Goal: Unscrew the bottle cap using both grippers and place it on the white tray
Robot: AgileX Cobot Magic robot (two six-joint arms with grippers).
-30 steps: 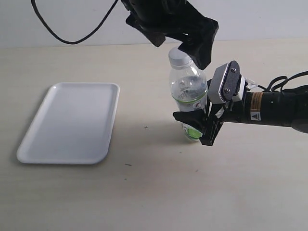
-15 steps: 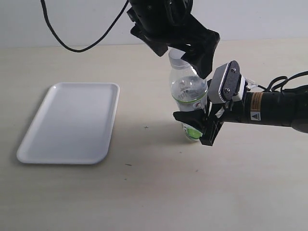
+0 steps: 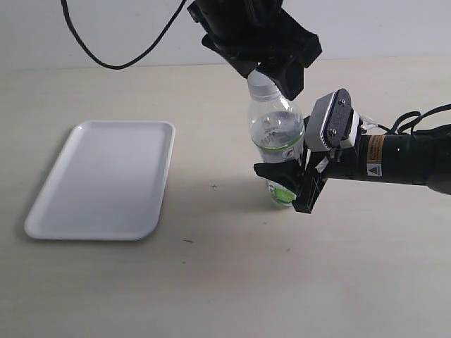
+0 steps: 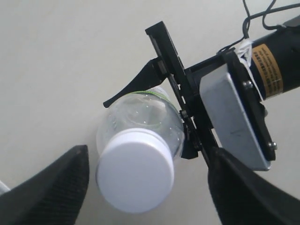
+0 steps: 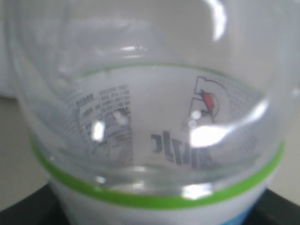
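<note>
Robot lab bench: bare pale tabletop [image 3: 211,282], plain white wall [image 3: 387,28], loose black cable [image 3: 116,67].

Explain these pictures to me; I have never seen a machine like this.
This is a robot with two black arms, each ending in a gripper. The wide picture is taken from off the arms; the other two come from cameras on the wrists. On the pale table sit a white tray and an upright clear bottle. The right gripper clamps the bottle low down. The left gripper is closing around the white bottle cap, fingers not touching it.
</note>
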